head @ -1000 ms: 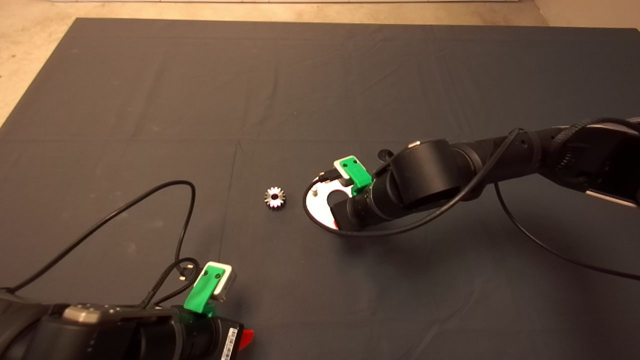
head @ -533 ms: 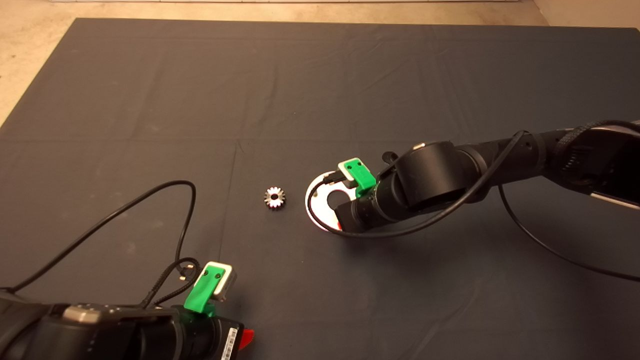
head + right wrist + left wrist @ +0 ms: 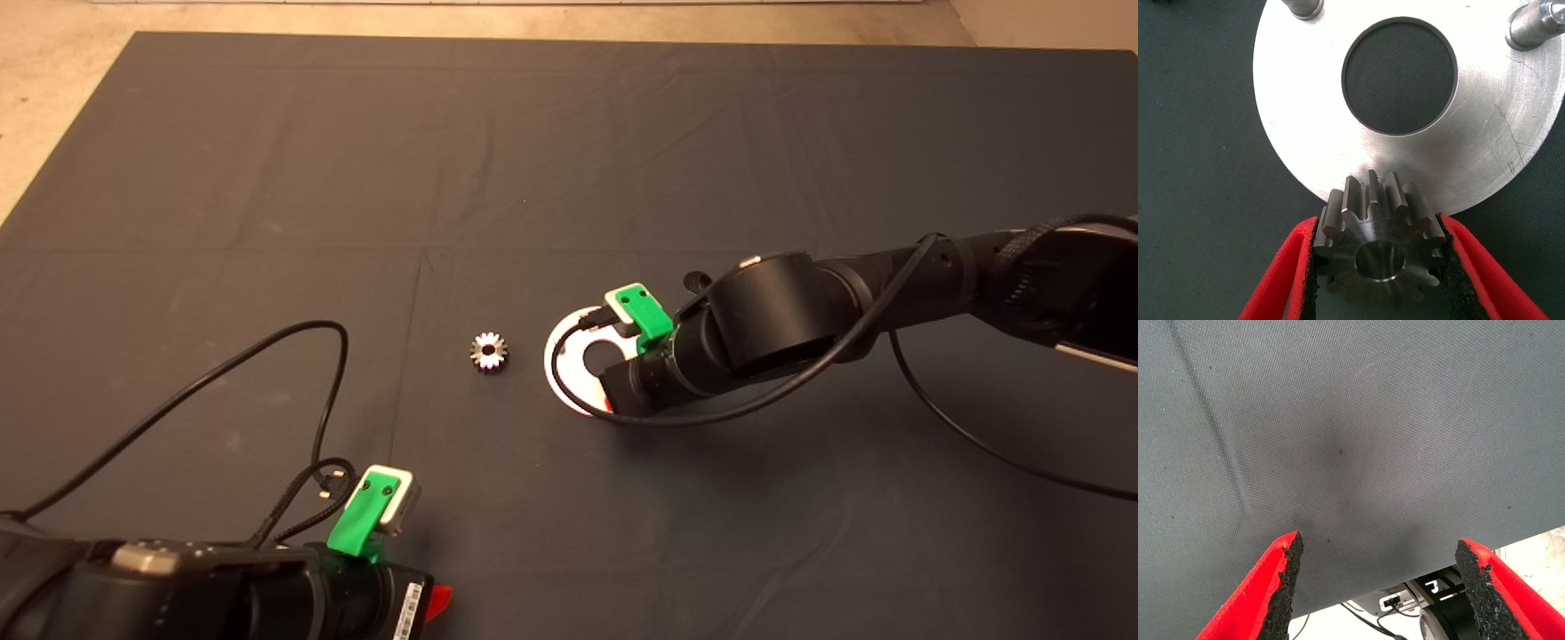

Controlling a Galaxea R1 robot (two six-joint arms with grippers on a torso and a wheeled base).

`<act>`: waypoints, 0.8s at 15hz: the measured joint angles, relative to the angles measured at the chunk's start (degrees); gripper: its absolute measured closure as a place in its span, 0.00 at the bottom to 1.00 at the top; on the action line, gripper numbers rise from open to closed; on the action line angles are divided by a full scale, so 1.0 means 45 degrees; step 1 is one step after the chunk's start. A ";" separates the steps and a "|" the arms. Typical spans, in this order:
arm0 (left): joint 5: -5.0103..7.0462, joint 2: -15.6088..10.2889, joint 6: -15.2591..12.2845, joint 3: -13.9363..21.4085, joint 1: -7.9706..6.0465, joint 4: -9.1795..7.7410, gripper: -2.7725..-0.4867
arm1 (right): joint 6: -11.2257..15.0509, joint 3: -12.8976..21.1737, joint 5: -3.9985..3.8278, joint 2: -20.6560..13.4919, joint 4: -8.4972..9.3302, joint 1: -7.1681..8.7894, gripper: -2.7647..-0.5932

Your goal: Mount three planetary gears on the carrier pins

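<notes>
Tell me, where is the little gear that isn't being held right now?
In the head view the loose gear lies flat on the dark mat near its middle, just left of the shiny disc, apart from it and from both grippers.

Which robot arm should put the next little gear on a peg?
The right one, probably. The right gripper already pinches a gear at the edge of the shiny disc, near its pins. The left gripper waits open and empty at the mat's near edge, far from the disc.
</notes>
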 joint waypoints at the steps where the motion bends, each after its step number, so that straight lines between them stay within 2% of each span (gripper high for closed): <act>1: 0.0005 0.0000 0.0000 0.0000 -0.0005 0.0000 0.51 | -0.0036 0.0000 0.0004 0.0000 0.0000 0.0000 0.78; 12: 0.0000 0.0106 -0.0011 0.0000 -0.0005 0.0000 0.51 | -0.0613 -0.0235 -0.0045 0.0157 0.0092 0.0035 0.78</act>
